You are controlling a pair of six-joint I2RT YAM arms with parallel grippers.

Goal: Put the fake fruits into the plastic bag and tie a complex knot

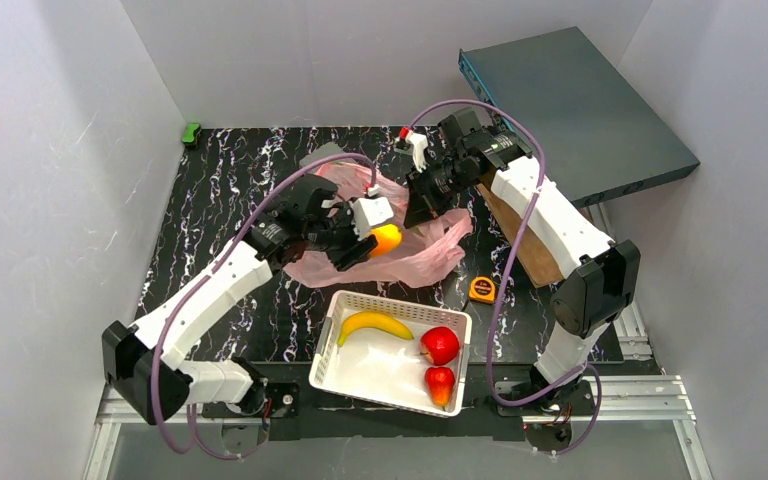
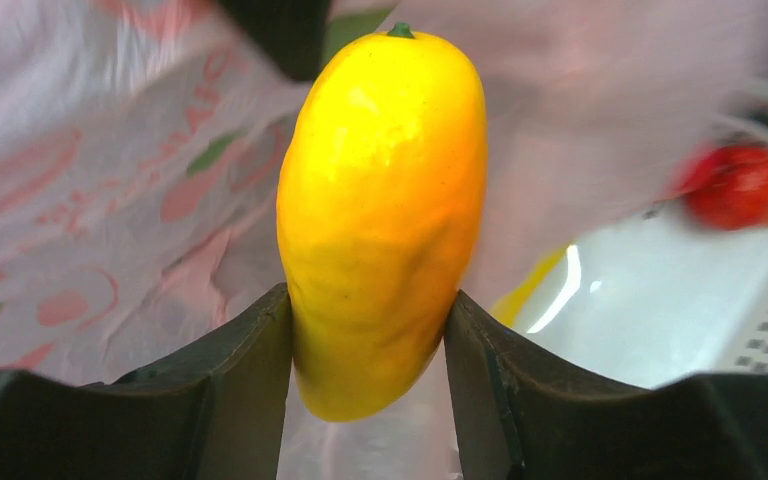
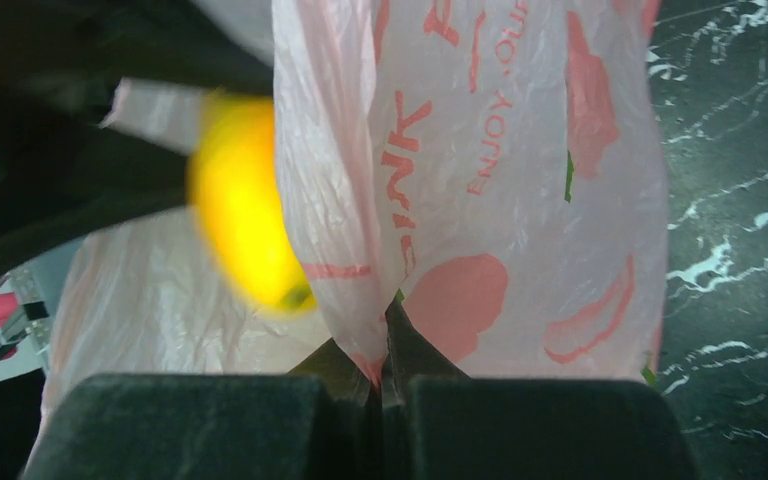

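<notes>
My left gripper (image 1: pixel 372 243) is shut on the orange-yellow mango (image 1: pixel 386 239) and holds it at the front edge of the pink plastic bag (image 1: pixel 430 250). In the left wrist view the mango (image 2: pixel 382 210) stands upright between the fingers (image 2: pixel 250 360) with the bag (image 2: pixel 90 200) behind it. My right gripper (image 1: pixel 422 208) is shut on the bag's rim and holds it up. In the right wrist view the bag (image 3: pixel 500 180) hangs from the pinched fold and the mango (image 3: pixel 245 210) shows blurred beside it. The banana (image 1: pixel 374 324), the red apple (image 1: pixel 440 345) and the small red pointed fruit (image 1: pixel 440 383) lie in the white basket (image 1: pixel 345 375).
A small yellow-orange tape measure (image 1: pixel 482 290) lies right of the bag. A dark flat box (image 1: pixel 580 100) leans at the back right over a brown board (image 1: pixel 530 250). A green item (image 1: pixel 191 132) sits at the far left corner.
</notes>
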